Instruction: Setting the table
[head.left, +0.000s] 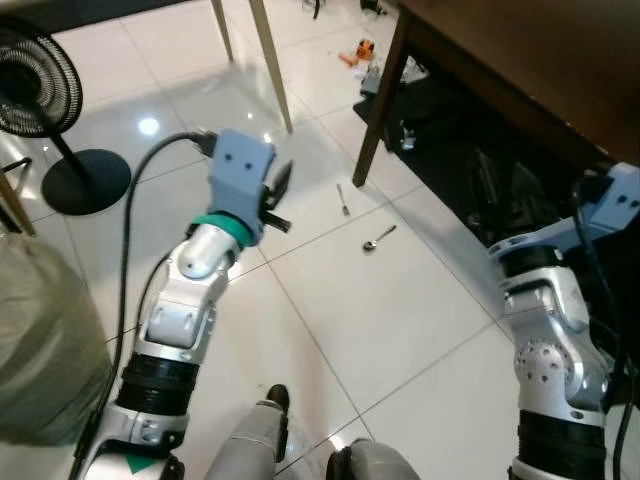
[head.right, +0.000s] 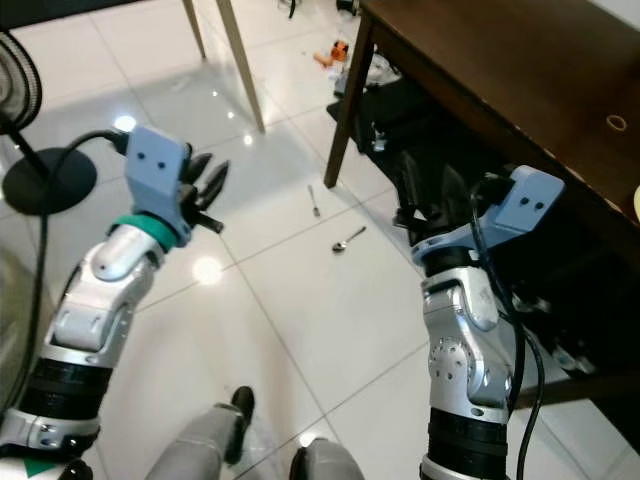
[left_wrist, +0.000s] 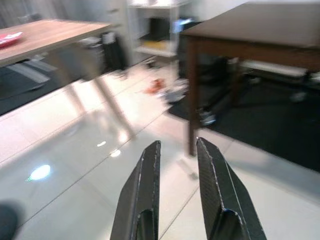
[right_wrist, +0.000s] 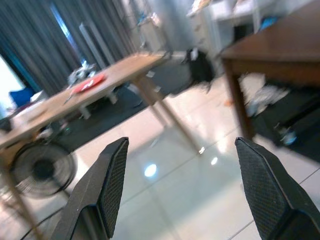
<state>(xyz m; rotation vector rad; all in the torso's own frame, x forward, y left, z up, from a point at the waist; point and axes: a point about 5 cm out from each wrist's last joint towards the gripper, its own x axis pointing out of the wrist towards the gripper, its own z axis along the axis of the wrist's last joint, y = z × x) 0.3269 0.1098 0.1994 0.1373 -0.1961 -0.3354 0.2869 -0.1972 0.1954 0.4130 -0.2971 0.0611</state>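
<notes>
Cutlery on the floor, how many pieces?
2. A fork lies on the white tile by the dark table's leg; a spoon lies apart from it, slightly nearer the robot. More could be hidden in the shadow under the table.

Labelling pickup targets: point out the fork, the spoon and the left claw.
fork (head.left: 343, 199): left eye view, mid handle.
spoon (head.left: 378, 238): left eye view, mid handle, near the bowl.
left claw (head.left: 279, 199): left eye view, between the fingertips.

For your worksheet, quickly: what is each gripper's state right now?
Left gripper: nearly closed, narrow gap, holding nothing.
Right gripper: wide open, holding nothing.
</notes>
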